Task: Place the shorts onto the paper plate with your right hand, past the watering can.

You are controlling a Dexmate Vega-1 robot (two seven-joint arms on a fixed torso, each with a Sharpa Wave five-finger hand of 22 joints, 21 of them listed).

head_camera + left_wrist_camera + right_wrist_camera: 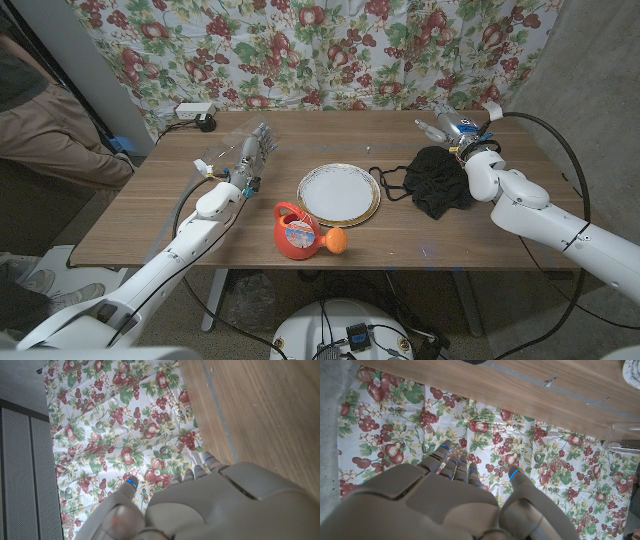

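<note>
1. Nearest, a red watering can (296, 233) with an orange spout stands on the bench (150, 210).
2. Behind it sits the paper plate (338, 193), with black shorts (432, 181) just to its right.
3. The left hand (250, 157) holds nothing, fingers extended and slightly apart.
4. The right hand (462, 130) hovers beyond the shorts, empty, fingers loosely spread.
5. A floral curtain (300, 55) hangs farthest back.

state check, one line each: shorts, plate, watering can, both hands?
shorts: crumpled heap on the table, right of the plate, not held.
paper plate: on the table, nothing on it.
watering can: upright, just in front of the plate, untouched.
left hand: holds nothing, fingers extended.
right hand: holds nothing, fingers apart, behind the shorts.
</note>
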